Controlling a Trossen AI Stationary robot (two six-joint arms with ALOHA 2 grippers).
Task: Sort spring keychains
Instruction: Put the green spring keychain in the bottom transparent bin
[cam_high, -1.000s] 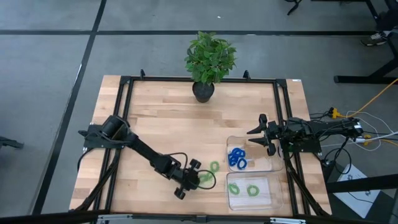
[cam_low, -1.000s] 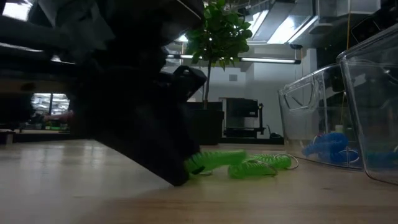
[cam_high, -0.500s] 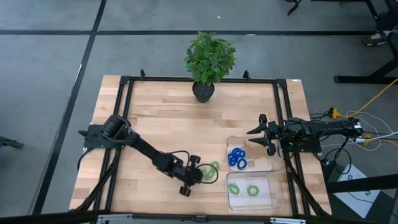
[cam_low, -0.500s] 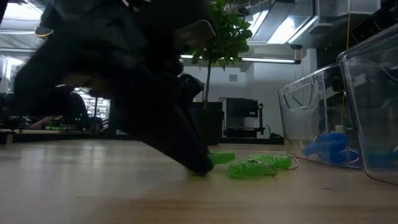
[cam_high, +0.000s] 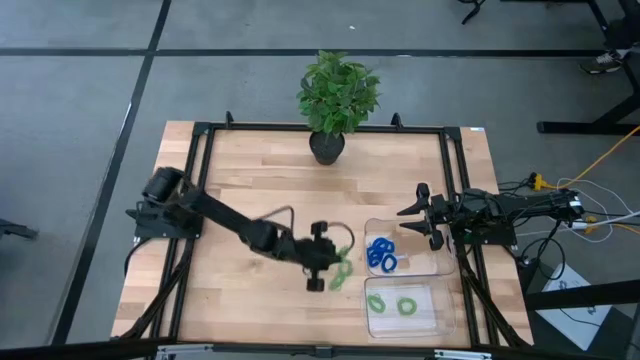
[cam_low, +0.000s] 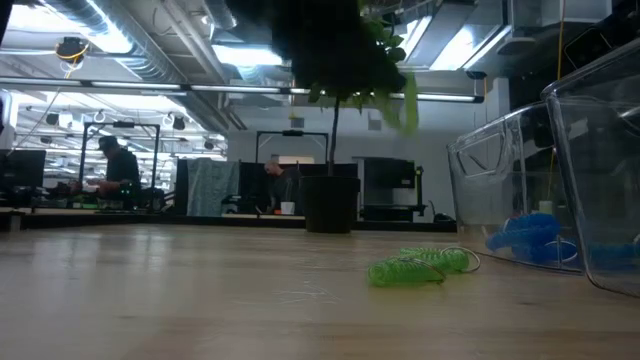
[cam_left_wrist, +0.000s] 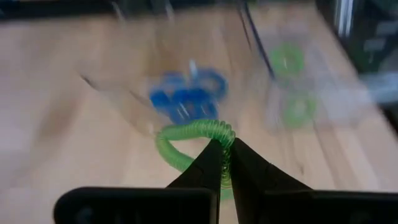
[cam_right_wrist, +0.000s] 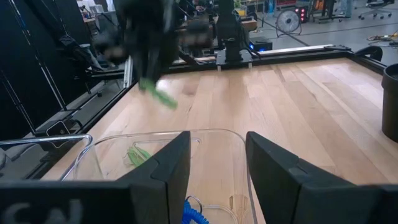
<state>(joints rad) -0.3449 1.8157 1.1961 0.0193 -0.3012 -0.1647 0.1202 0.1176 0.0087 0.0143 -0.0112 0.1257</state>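
A green keychain (cam_left_wrist: 198, 134) is now pinched in the left gripper (cam_left_wrist: 222, 163) and hangs in the air. A moment ago that gripper was down on the wood with its fingers apart around the green coils. Since then the fingers have squeezed tight and the arm has lifted up and swung toward the trays. So the pick-up is done, and I think the next job is to carry this coil to the tray that has the green ones.

1 more green keychain (cam_low: 418, 266) lies on the table (cam_high: 250, 190), near the trays, not yet sorted. The blue keychains (cam_high: 381, 253) sit in the far tray (cam_high: 436, 262). 2 green keychains (cam_high: 391, 303) sit in the near tray (cam_high: 440, 318), the one closest to the front edge of the table.

The near tray is just past the held coil, so the trip is short. The tray walls stand up tall, so the coil has to go over the rim, not into it. The dangling loop could catch on that rim.

The right gripper (cam_high: 423, 213) waits by the far tray, near the right edge, with its fingers partly open. It is beside the blue tray, not over the green one, so the way looks free. The plant (cam_high: 337, 95) stands at the back edge, well apart from all this.
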